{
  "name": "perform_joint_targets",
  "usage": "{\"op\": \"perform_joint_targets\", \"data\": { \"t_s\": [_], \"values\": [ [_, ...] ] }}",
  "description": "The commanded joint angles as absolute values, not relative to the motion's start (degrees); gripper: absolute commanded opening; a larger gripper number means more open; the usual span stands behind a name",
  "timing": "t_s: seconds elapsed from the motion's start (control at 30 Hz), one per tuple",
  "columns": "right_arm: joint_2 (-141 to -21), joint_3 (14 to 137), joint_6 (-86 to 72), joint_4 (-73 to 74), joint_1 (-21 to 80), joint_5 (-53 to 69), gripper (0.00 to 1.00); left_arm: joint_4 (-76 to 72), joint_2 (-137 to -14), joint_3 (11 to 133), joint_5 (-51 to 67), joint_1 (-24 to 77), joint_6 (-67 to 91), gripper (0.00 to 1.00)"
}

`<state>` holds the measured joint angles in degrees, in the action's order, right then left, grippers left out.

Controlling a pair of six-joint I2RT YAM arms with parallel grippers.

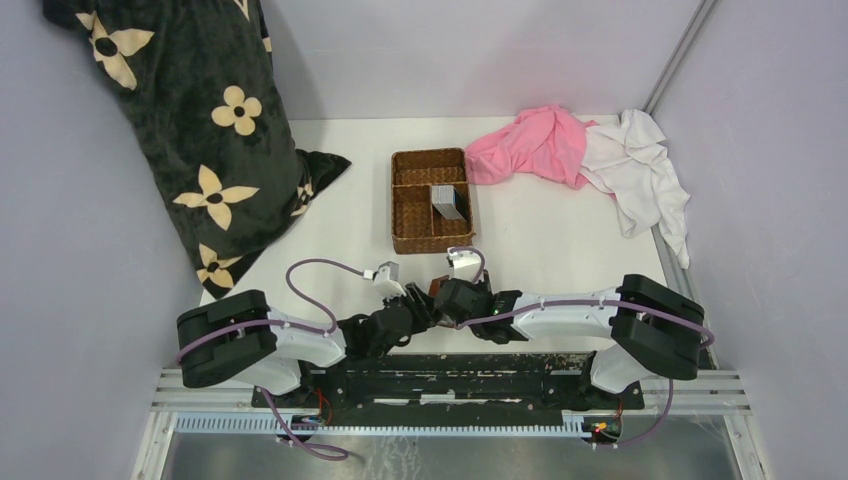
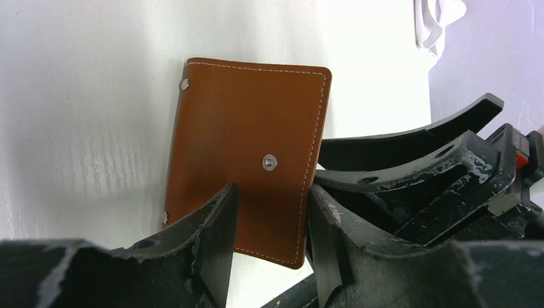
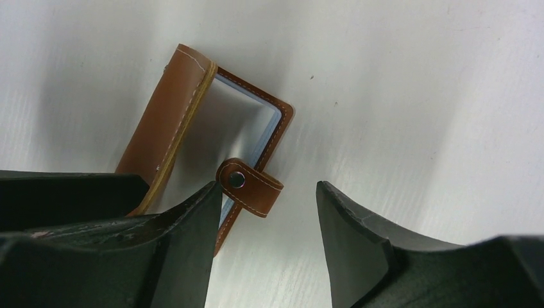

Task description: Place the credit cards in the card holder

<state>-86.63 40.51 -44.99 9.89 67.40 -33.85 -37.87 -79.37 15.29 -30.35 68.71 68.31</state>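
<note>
**servo_sam:** Top camera first, where's the card holder point(image 1: 438, 288)?

**yam_watcher:** Down at the near edge of the table point(image 1: 560, 250), only a sliver of brown leather showing. The left gripper point(image 1: 418, 308) and right gripper point(image 1: 452, 298) point at each other with the holder between them. The credit cards point(image 1: 449, 202) stand as a grey stack in the right-hand compartment of the wicker basket point(image 1: 412, 215), farther up the table and well apart from the holder. A black cushion point(image 1: 190, 120) with cream flowers leans in the far left corner; a pink cloth point(image 1: 535, 145) and a white cloth point(image 1: 640, 170) lie bunched at the far right.

**servo_sam:** And the left wrist view?

**yam_watcher:** The holder's outer cover faces the camera, tan with pale stitching and a metal snap stud point(image 2: 271, 163) (two smaller rivets sit along its left edge). The left gripper's fingers point(image 2: 215, 244) stand apart in front of its lower part, leather showing in the gap. Nothing is pinched between them; whether the tips touch the cover, no telling.

**servo_sam:** Right wrist?

**yam_watcher:** Holder seen end-on, ajar in a V, one cover tilted up, pale lining inside. The snap tab point(image 3: 250, 187) hangs loose, unfastened, in the gap of the right gripper's jaws, which are spread wide. The finger point(image 3: 192, 237) on the left of this view has its tip right at the holder's edge beside the tab; the other one is over bare table, clear of the leather.
</note>
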Motion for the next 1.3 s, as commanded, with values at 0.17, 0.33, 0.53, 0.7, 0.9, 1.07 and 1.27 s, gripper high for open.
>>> {"op": "perform_joint_targets", "data": {
  "t_s": [0.17, 0.33, 0.53, 0.7, 0.9, 1.07, 1.27],
  "values": [
    [-86.2, 43.6, -45.9, 3.0, 69.0, -26.7, 0.64, -43.4, -77.1, 15.0, -30.5, 68.9, 71.4, 0.51],
    [-85.9, 43.3, -45.8, 3.4, 69.7, -26.0, 0.64, -43.1, -76.7, 14.7, -30.6, 68.9, 71.5, 0.51],
    [-86.0, 42.8, -45.5, 3.3, 70.1, -24.7, 0.64, -43.0, -76.0, 14.4, -30.7, 68.9, 71.4, 0.51],
    [-86.2, 42.9, -45.4, 3.4, 70.8, -24.5, 0.64, -42.8, -75.4, 14.0, -31.0, 68.9, 71.4, 0.51],
    [-85.9, 42.8, -44.9, 4.2, 71.7, -24.7, 0.65, -42.2, -74.7, 13.9, -31.3, 68.9, 71.3, 0.52],
    [-84.6, 42.9, -44.4, 5.2, 72.8, -25.5, 0.65, -41.4, -74.2, 14.1, -31.5, 68.9, 71.1, 0.52],
    [-84.4, 42.5, -43.9, 5.2, 73.2, -24.9, 0.65, -40.4, -73.5, 14.3, -32.1, 68.9, 71.2, 0.52]
  ]
}}
